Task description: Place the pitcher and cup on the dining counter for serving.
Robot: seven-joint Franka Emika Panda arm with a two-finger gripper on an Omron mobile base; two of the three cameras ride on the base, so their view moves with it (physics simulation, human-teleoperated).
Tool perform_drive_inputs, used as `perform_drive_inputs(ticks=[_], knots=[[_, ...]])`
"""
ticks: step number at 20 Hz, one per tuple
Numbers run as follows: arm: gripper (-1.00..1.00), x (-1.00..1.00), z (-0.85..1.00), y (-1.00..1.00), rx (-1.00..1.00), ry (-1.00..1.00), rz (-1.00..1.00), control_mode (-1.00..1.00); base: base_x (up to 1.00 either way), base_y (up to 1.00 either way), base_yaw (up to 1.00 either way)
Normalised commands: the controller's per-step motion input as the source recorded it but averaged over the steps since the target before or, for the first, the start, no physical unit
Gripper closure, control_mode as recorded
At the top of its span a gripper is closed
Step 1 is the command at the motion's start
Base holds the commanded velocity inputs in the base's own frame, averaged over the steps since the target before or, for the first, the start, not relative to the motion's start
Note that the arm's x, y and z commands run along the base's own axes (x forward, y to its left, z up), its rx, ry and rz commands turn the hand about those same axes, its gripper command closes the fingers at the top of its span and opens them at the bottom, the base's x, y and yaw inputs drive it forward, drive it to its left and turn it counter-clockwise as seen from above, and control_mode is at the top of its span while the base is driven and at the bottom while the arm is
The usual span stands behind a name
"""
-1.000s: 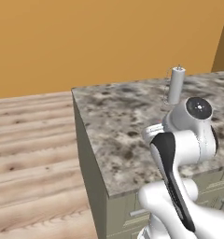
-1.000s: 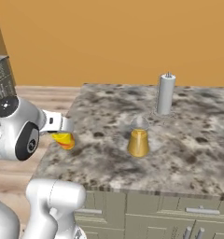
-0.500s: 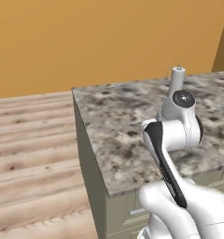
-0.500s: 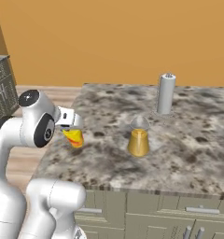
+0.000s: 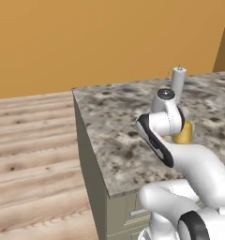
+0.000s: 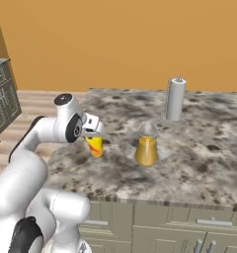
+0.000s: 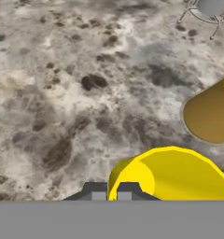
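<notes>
the small yellow cup (image 6: 95, 145) is held at its rim by the gripper (image 6: 94, 132), whose jaws are closed on its wall, and it is carried just above the speckled dining counter (image 6: 199, 163), to the left of the pitcher (image 6: 146, 146) already standing there in the right base view. the cup is judged light and rigid, so a pinch on one side of the rim should serve, though a smooth wall may let it swing or slip. the pitcher, glass and part filled, is judged heavier and breakable, best taken at the narrow neck.
</notes>
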Motion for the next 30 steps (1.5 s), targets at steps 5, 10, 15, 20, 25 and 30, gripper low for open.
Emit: perform_drive_inputs(ticks=[5, 10, 15, 20, 25, 30], knots=[[1.0, 0.88, -0.6, -0.21, 0.01, 0.08, -0.07, -1.0, 0.0, 0.0, 0.0], [1.0, 0.54, -0.76, -0.02, 0.0, 0.03, -0.03, -1.0, 0.0, 0.0, 0.0], [-1.0, 0.44, -0.43, 0.0, -0.01, 0.02, -0.01, -1.0, 0.0, 0.0, 0.0], [-1.0, 0.08, 0.12, 0.07, -0.01, 0.05, -0.03, -1.0, 0.0, 0.0, 0.0], [-1.0, -0.52, 0.76, 0.29, -0.03, -0.02, -0.08, -1.0, 0.0, 0.0, 0.0], [-1.0, -1.0, 0.75, 0.44, -0.12, -0.28, -0.01, -1.0, 0.0, 0.0, 0.0]])
